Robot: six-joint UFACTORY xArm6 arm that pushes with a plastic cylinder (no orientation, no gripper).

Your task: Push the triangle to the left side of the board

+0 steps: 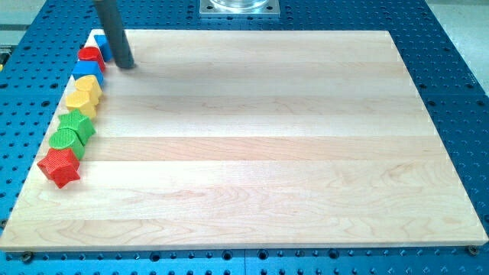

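Observation:
Several blocks stand in a line along the wooden board's [252, 145] left edge. At the view's top is a blue block [101, 46], partly hidden behind my rod, so its shape is unclear. Below it come a red round block [91, 56], a blue block [86, 71], two yellow blocks [89, 85] [81, 100], a green star-like block [79, 124], a green round block [65, 139] and a red star [59, 167]. My tip [127, 65] rests on the board just right of the top blue and red blocks, close to them.
The board lies on a blue perforated table [458, 69]. A metal mount [240, 7] sits beyond the board's top edge at the centre.

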